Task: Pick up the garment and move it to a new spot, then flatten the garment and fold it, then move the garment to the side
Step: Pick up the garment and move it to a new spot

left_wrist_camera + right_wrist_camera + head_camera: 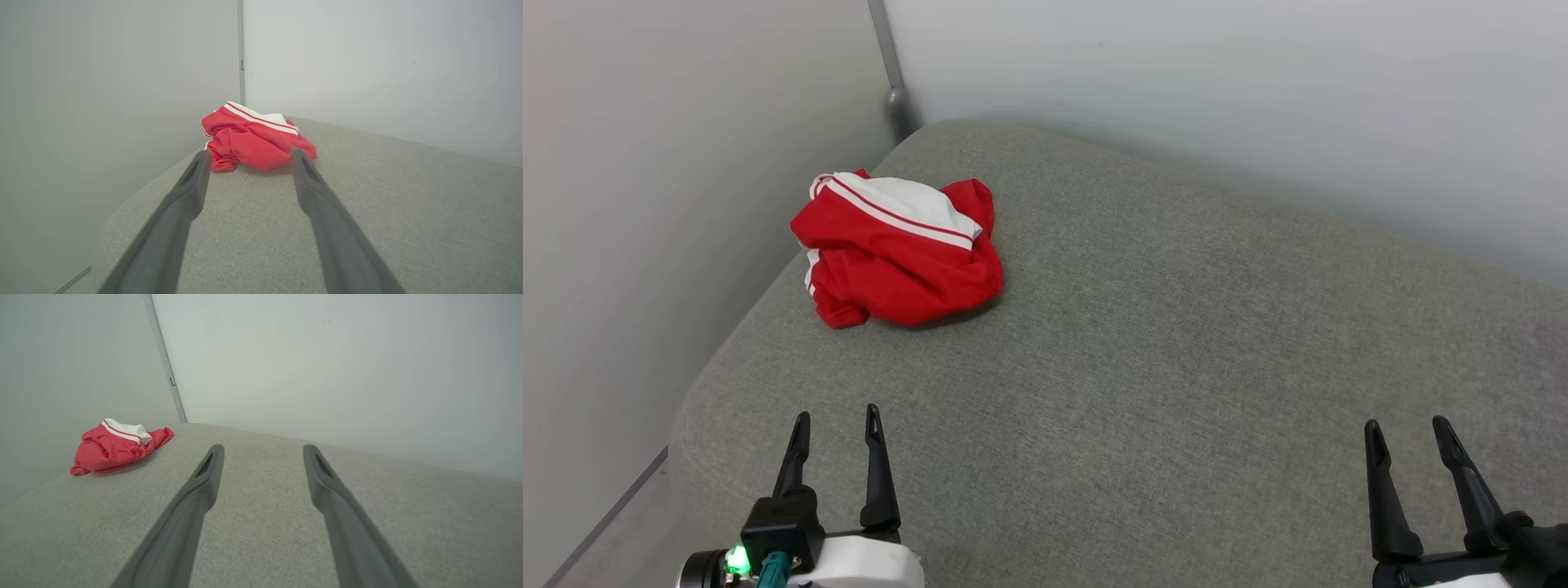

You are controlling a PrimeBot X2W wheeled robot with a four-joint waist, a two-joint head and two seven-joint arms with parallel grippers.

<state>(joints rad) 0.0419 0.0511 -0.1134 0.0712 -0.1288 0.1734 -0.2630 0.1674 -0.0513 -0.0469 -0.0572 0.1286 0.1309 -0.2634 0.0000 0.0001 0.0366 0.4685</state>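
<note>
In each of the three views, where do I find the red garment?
Head view: the garment is upper left, crumpled on the grey cushion.
Left wrist view: garment at centre, framed between the open left end effector tips.
Right wrist view: garment at middle left.
Shared landmark: the grey wall corner strip behind the garment.

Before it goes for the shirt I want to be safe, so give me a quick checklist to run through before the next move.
1. Left gripper open, empty: ok.
2. Right gripper open, empty: ok.
3. Garment located, bunched near the far left corner of the grey cushion: ok.
4. Cushion between left gripper and garment bare: ok.
5. Bare cushion to the garment's right for a new spot: ok.
6. Garment flat enough to fold: not ok.
</note>
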